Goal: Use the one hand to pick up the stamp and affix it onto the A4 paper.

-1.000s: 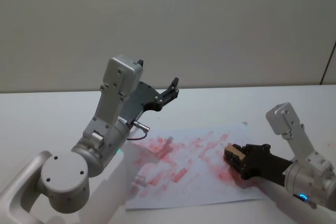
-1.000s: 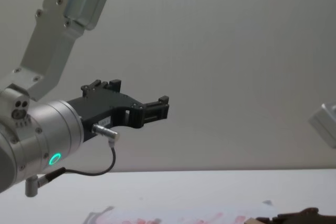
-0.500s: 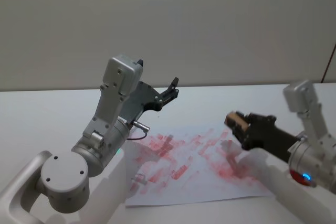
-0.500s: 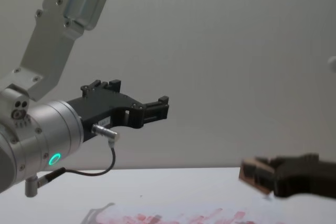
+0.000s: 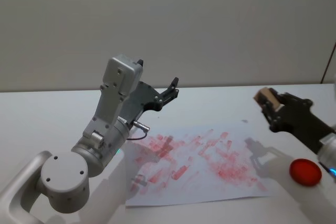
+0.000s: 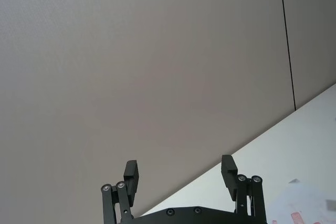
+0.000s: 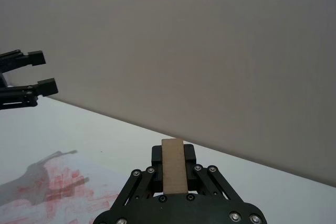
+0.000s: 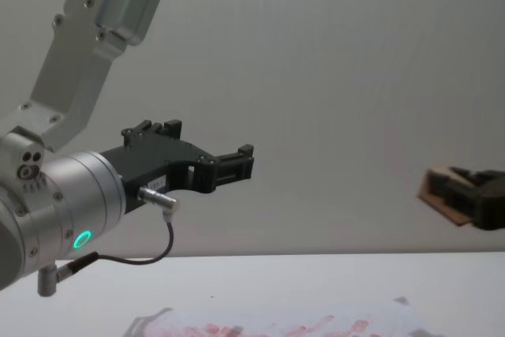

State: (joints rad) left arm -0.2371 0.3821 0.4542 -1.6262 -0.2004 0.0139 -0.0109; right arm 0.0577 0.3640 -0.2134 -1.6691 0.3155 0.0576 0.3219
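My right gripper [image 5: 270,106] is shut on the stamp [image 5: 264,97], a tan wooden block, and holds it in the air above the table to the right of the A4 paper [image 5: 194,163]. The paper lies flat, covered in red marks. In the right wrist view the stamp [image 7: 173,172] sits between the jaws with the paper [image 7: 58,195] below and off to one side. In the chest view the stamp [image 8: 440,196] hangs well above the paper [image 8: 276,327]. My left gripper [image 5: 171,88] stays raised over the paper's far left, open [image 6: 179,173] and empty.
A round red ink pad [image 5: 306,171] sits on the white table [image 5: 47,124] just right of the paper, below my right arm. A plain wall stands behind the table.
My right gripper has lifted the stamp off the paper's right part and carried it up and to the right. The red ink pad has come into view. The left arm has not moved.
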